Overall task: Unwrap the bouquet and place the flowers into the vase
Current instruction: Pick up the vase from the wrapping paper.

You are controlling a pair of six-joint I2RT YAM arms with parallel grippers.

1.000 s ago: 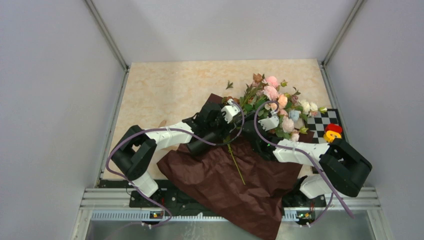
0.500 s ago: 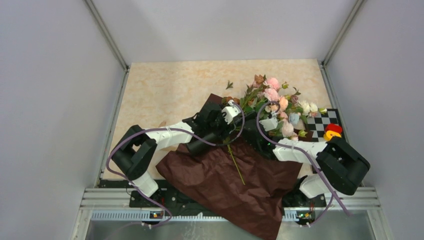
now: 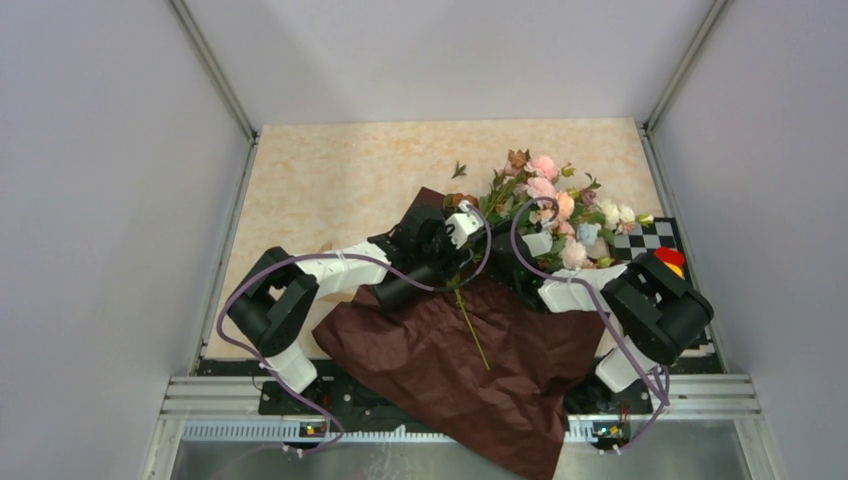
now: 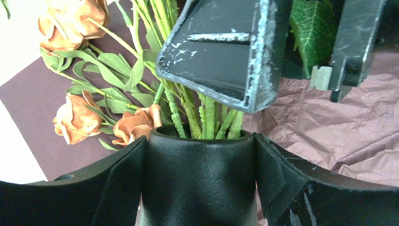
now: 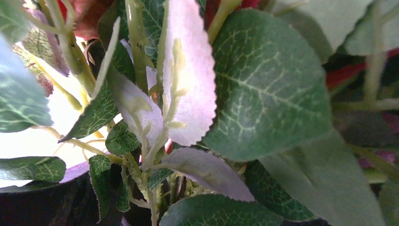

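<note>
The black vase [image 3: 400, 290] lies tilted over the spread maroon paper [image 3: 470, 380] of the unwrapped bouquet. My left gripper [image 4: 200, 181] is shut on its neck [image 4: 200, 165], one finger on each side. Green stems [image 4: 207, 117] of the flowers [image 3: 545, 190] enter the vase's mouth. The pale, pink and brownish blooms fan out up and to the right. My right gripper [image 3: 508, 255] is in among the stems just past the mouth. Its two scratched fingers [image 4: 226, 52] stand apart in the left wrist view. Leaves [image 5: 263, 89] fill the right wrist view and hide its fingers.
One loose stem [image 3: 472, 335] lies on the paper below the vase. A small leaf sprig [image 3: 459, 170] rests on the beige tabletop. A checkered board [image 3: 645, 240] and a red-and-yellow object [image 3: 668, 260] sit at the right edge, beside the right arm's elbow.
The right arm's elbow has swung left and back, while its gripper has sunk a little, still by the vase's mouth. The left arm and the vase have barely moved.
</note>
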